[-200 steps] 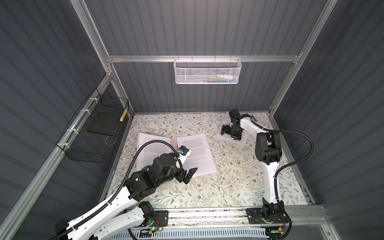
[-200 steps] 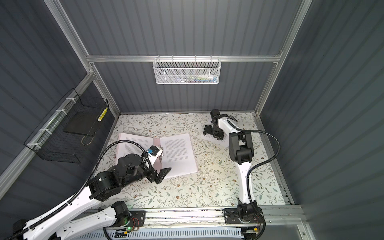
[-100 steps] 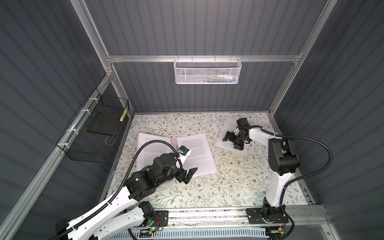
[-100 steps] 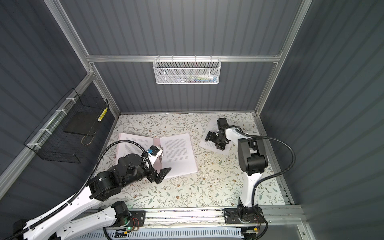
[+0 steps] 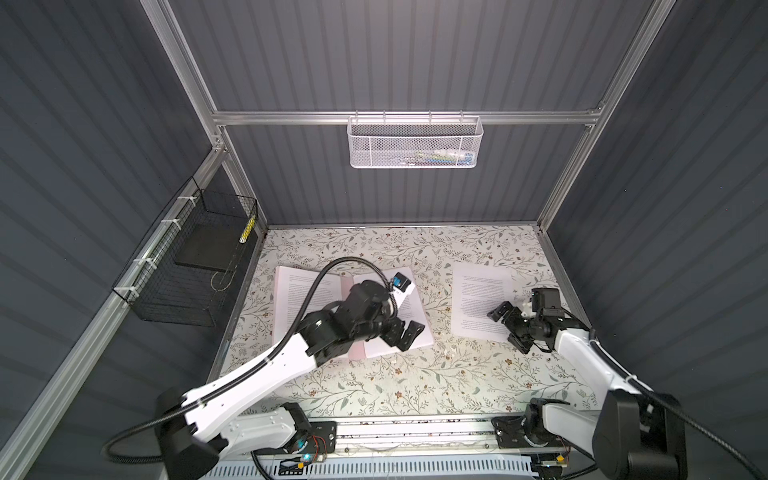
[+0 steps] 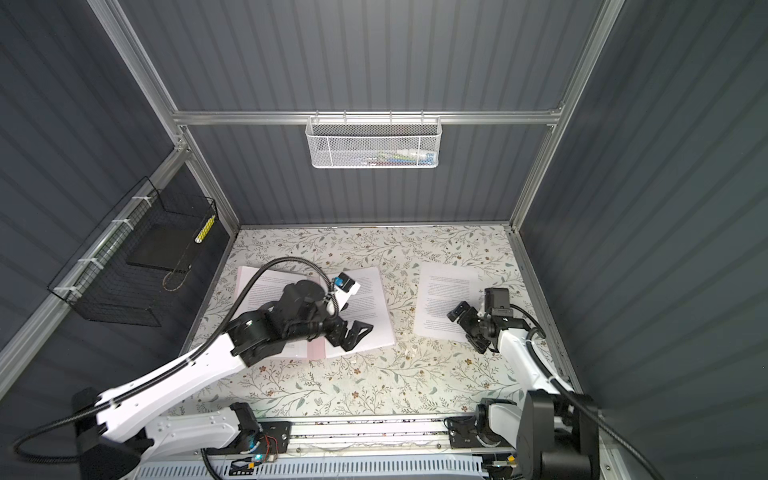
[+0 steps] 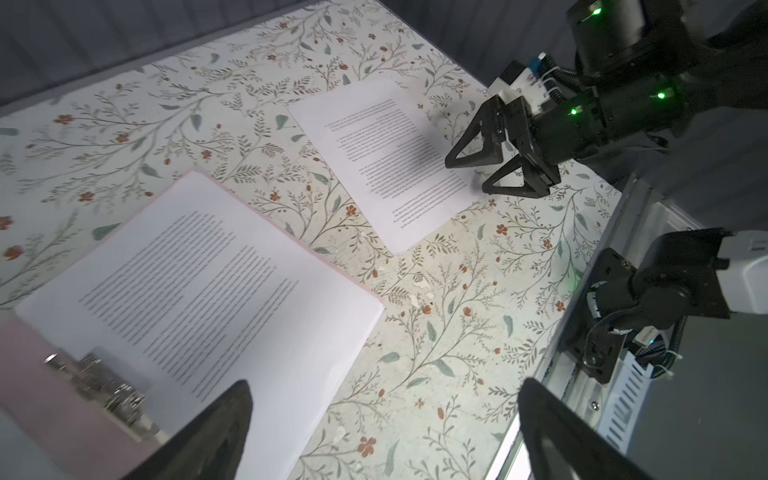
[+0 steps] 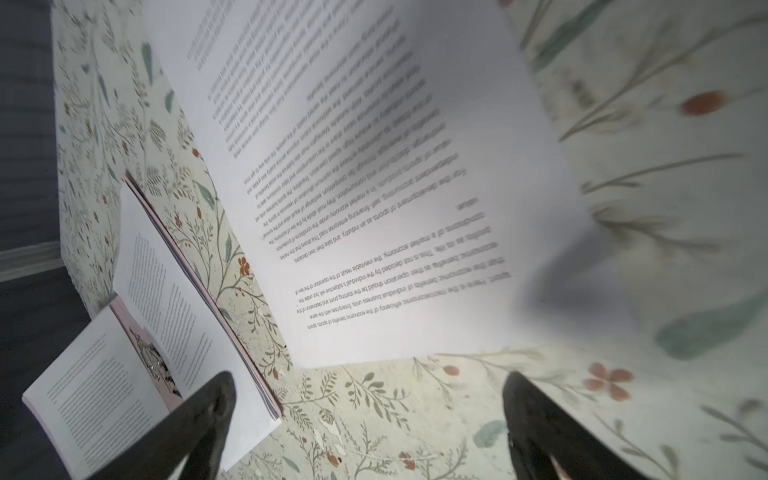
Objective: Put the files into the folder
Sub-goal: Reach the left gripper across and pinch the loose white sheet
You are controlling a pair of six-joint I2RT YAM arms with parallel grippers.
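Thin pale pink rectangular folder (image 7: 45,415) lies spread open on the floral-print desk (image 5: 374,382), left of centre. My guess why: opened flat so paper can go straight in. Small silver metal clip (image 7: 104,382) sits near the spine. White printed paper already rests on both halves: a stack (image 7: 208,282) on the right half, a page (image 5: 295,299) on the left half.

One more white printed A4 paper, the loose sheet (image 5: 478,299), lies flat on the desk well to the right of the folder and apart from it. Not yet filed.

Left tool (image 5: 409,334): jaws spread wide, nothing in them. It hangs over the near right corner of the stack. It's well clear of the paper. Prob. on its way towards the loose sheet, but that's a guess.

Right tool (image 6: 467,330): jaws also spread wide, empty. It sits low at the near right corner of the loose sheet, w/ one finger over the paper and the other just off the edge over bare desk. Contact w/ the sheet: can't tell.

Judgement: step in hand is getting hold of the loose sheet. Flat paper on a flat desk offers no edge to pinch, so it likely needs a corner raised or a drag first.
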